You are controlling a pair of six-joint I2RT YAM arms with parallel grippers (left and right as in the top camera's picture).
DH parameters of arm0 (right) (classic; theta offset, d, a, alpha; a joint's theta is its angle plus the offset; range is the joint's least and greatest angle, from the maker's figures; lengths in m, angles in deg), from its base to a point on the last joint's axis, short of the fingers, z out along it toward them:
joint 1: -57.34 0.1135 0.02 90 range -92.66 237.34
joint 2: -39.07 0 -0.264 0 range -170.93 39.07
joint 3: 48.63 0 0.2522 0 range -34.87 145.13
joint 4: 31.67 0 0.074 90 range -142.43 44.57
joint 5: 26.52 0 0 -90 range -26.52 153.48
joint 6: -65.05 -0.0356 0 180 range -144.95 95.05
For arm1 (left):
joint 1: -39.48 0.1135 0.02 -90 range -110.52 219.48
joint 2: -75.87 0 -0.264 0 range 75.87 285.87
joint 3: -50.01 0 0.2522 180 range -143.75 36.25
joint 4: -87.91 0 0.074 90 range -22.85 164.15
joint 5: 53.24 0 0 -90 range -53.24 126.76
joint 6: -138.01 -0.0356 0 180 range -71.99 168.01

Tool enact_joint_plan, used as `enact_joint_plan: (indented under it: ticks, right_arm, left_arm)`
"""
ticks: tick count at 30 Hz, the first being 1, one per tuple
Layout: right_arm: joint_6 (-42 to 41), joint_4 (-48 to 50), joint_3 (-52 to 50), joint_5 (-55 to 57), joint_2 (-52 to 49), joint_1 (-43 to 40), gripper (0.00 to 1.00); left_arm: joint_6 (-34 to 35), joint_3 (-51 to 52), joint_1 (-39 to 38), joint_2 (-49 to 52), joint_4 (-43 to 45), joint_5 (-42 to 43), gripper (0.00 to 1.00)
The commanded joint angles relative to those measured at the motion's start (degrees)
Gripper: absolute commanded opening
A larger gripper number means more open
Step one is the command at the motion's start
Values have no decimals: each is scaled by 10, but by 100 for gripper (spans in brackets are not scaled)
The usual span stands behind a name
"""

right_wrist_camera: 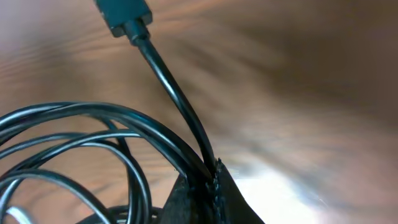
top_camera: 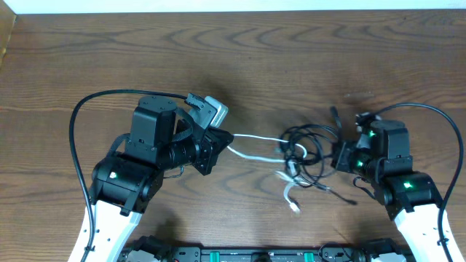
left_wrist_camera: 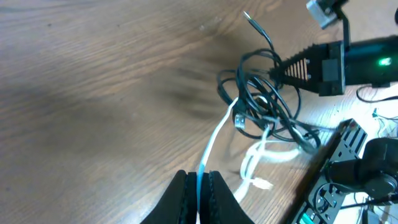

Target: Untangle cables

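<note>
Two colours of thin cord knotted on a grained brown table (top_camera: 218,58): smooth white cable (top_camera: 251,138), glossy black cable (top_camera: 309,145) in round loops. Left gripper (left_wrist_camera: 199,180) pinched on the taut white end; right gripper (right_wrist_camera: 211,186) nipping black strands beside the tangle. Close up in the right wrist view alone: a blocky plug (right_wrist_camera: 121,12), perhaps USB.
</note>
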Motion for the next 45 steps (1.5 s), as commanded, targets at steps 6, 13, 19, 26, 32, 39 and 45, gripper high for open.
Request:
enact_joint_plan:
  ticks: [6,13,19,26,32,39,45]
  right_arm:
    - [-95,-37,6,209,-10,1,5]
    - [-11,12,6,12,-16,1,8]
    - [105,115,6,-283,-16,1,1]
    - [109,255,6,-479,-16,1,1]
    - [146,368,6,-664,-16,1,1]
    - [146,386,6,-727,-16,2,1]
    - [146,456,6,-831,-16,2,1]
  left_arm:
    - [6,-3,7,-15,3,-34,8]
    - [8,-3,7,-14,3,-37,8]
    - [33,-2,7,2,-7,-37,44]
    - [55,-2,7,31,-17,-2,61]
    - [44,-2,5,55,-17,27,76]
    - [-26,-2,5,69,-16,137,77]
    - [-28,-2,5,87,-12,138,77]
